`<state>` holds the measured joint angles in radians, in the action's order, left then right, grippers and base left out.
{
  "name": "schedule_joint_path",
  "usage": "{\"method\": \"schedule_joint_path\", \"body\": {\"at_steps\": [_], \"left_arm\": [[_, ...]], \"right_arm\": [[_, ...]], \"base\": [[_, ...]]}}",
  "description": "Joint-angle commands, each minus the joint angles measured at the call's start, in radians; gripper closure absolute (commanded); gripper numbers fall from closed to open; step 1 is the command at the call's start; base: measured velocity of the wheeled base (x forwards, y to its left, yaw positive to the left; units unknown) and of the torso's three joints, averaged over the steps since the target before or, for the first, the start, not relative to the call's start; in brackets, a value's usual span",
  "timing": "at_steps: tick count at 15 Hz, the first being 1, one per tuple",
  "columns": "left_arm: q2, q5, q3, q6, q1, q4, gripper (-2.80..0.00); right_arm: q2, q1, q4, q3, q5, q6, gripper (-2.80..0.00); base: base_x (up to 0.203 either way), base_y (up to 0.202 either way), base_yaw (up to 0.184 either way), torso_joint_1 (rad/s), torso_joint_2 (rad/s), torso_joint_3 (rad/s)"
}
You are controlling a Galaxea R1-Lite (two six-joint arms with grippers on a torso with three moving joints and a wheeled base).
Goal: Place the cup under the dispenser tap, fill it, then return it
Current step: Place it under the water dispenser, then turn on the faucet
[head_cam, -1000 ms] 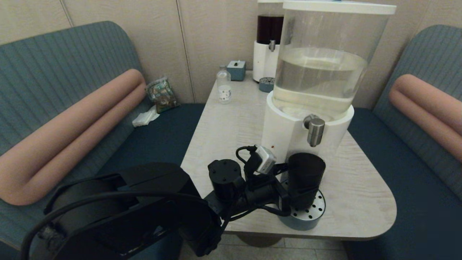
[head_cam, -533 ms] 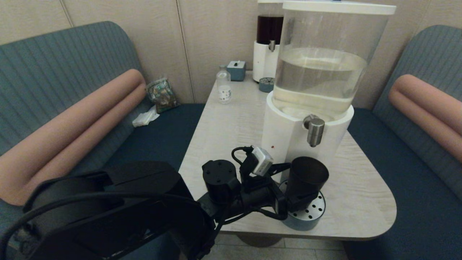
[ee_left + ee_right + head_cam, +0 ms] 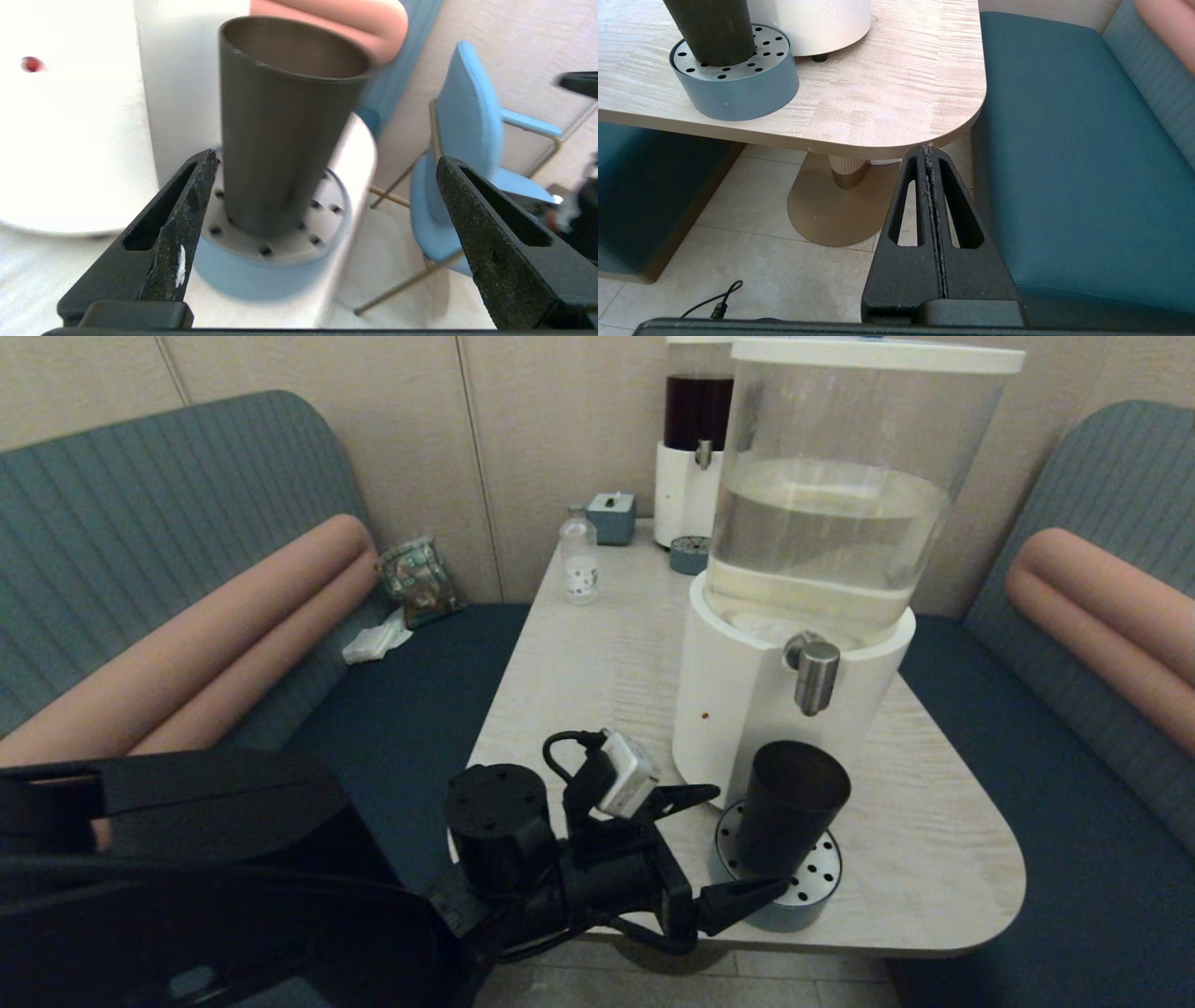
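The dark tapered cup [image 3: 792,807] stands upright on the round perforated drip tray [image 3: 814,889], straight below the brushed-steel dispenser tap [image 3: 816,677]. Just left of the cup and nearer me, my left gripper [image 3: 752,838] is open and touches nothing. In the left wrist view the cup [image 3: 280,130] stands beyond the fingertips [image 3: 187,219], towards one side of the wide gap of the gripper [image 3: 327,157]. My right gripper [image 3: 928,149] is shut and empty, hanging below the table's near right corner, out of the head view.
The large dispenser [image 3: 803,569] with clear tank fills the table's [image 3: 579,672] right half. Behind it stand a smaller dispenser with dark red liquid [image 3: 695,448], its small tray [image 3: 689,555], a clear bottle [image 3: 579,560] and a blue-grey box [image 3: 611,516]. Benches flank the table.
The left gripper opened, let go of the cup on the drip tray, and drew back left and towards me. The cup stays under the tap.
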<state>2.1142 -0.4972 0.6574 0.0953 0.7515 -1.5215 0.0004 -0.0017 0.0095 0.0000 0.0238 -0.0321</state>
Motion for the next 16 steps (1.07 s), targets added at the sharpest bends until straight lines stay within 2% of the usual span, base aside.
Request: {"method": "schedule_joint_path", "body": {"at_steps": [1, 3, 4, 6, 8, 13, 16], "left_arm": [[-0.138, -0.003, -0.087, 0.004, 0.000, -0.008, -2.80], [-0.279, 0.004, -0.160, 0.009, -0.001, -0.005, -2.80], [-0.378, 0.031, -0.209, 0.016, -0.003, -0.002, 0.00], [-0.557, 0.111, -0.299, 0.036, -0.010, 0.001, 0.00], [-0.747, 0.186, -0.385, 0.061, -0.053, 0.006, 0.00], [-1.160, 0.292, -0.553, 0.108, -0.287, 0.066, 0.00], [-1.349, 0.354, -0.605, 0.122, -0.431, 0.189, 0.00]], "right_arm": [[0.000, 0.000, 0.000, 0.001, 0.001, -0.001, 0.00], [0.000, 0.000, 0.000, 0.000, 0.001, 0.000, 0.00], [0.000, 0.000, 0.000, 0.000, 0.001, 0.000, 0.00], [0.000, 0.000, 0.001, 0.001, 0.001, -0.002, 0.00], [0.000, 0.000, 0.000, 0.000, 0.001, -0.002, 0.00], [0.000, 0.000, 0.000, 0.000, 0.001, -0.002, 0.00], [0.000, 0.000, 0.000, 0.000, 0.001, 0.000, 0.00]], "base": [[0.000, 0.000, 0.000, 0.000, 0.00, 0.000], [0.000, 0.000, 0.000, 0.000, 0.00, 0.000], [0.000, 0.000, 0.000, 0.000, 0.00, 0.000], [0.000, 0.000, 0.000, 0.000, 0.00, 0.000], [0.000, 0.000, 0.000, 0.000, 0.00, 0.000], [0.000, 0.000, 0.000, 0.000, 0.00, 0.000], [0.000, 0.000, 0.000, 0.000, 0.00, 0.000]]}}
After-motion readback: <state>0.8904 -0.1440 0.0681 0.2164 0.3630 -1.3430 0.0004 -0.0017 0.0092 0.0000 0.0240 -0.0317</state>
